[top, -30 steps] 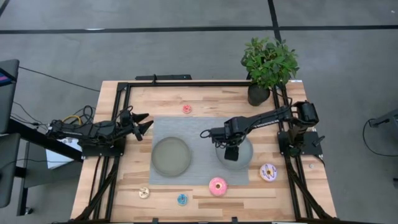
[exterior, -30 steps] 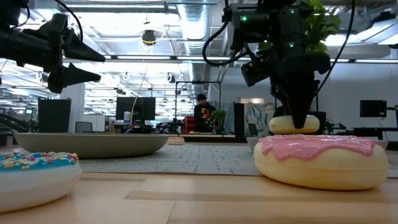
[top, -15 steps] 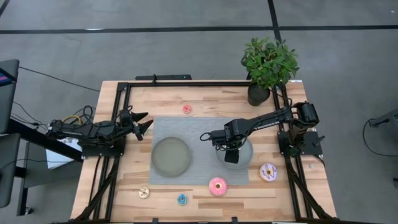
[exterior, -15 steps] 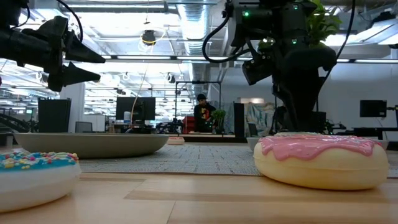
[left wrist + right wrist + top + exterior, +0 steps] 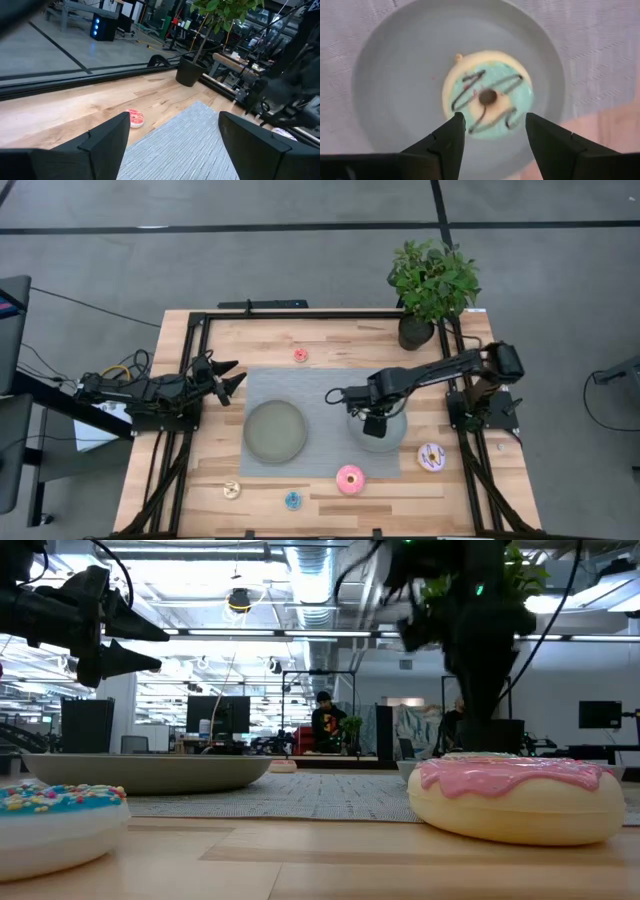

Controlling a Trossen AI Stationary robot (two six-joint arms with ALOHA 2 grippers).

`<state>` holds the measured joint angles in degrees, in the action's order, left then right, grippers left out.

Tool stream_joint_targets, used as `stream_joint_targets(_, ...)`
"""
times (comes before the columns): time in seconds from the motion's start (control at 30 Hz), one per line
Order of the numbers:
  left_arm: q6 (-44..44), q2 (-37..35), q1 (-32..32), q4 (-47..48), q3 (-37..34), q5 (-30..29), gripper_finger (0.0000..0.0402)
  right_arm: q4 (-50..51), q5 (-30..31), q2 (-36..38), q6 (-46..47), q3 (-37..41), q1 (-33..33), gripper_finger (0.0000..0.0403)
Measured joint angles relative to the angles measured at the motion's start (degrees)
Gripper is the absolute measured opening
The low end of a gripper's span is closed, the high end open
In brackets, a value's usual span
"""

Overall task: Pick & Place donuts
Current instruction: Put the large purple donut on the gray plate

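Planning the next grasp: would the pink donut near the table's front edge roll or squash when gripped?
Probably neither. The pink donut lies flat on a broad base on the table, so rolling seems unlikely. Its glossy, moulded-looking surface suggests a stiff, light toy, perhaps somewhat slippery between fingers.

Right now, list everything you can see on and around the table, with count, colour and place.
Plates: two, grey-green, on the mat; left plate, right plate.
Mat: one, grey, table centre.
Teal donut: one, dark drizzle, on the right plate.
Pink donut: one, near edge of mat.
White-purple donut: one, right of mat.
Red donut: one, tiny, far side.
Cream donut: one, tiny, near left.
Blue donut: one, tiny, near edge.
Plant: one, green, dark pot, far right corner.
Left gripper: open, waiting at left.
Right gripper: open, above the teal donut.
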<state>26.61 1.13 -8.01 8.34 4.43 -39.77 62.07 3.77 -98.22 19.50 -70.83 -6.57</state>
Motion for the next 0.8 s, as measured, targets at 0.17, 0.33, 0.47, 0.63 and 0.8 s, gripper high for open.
stream_joint_targets(0.17, 0.02, 0.00, 0.02, -0.02, 0.00, 0.29, 0.0298, 4.99, -1.29, 7.48, 4.41, -0.03, -2.59, 0.0195)
stream_joint_targets(0.33, 0.00, 0.00, 0.00, -0.03, 0.00, 0.29, 0.0298, 13.02, -3.70, 13.06, 13.93, -0.04, -8.56, 0.0194)
stream_joint_targets(0.47, 0.00, 0.00, 0.01, -0.04, 0.00, 0.31, 0.0298, 15.02, -7.95, 16.45, 24.99, 1.00, -15.94, 0.0196)
stream_joint_targets(0.63, -0.02, 0.00, 0.02, -0.04, 0.00, 0.33, 0.0298, 14.00, -13.23, 18.97, 41.35, 5.16, -25.94, 0.0193)
stream_joint_targets(0.8, -0.02, 0.00, 0.02, -0.03, 0.00, 0.33, 0.0298, 11.35, -13.46, 19.26, 57.01, 8.93, -34.02, 0.0192)
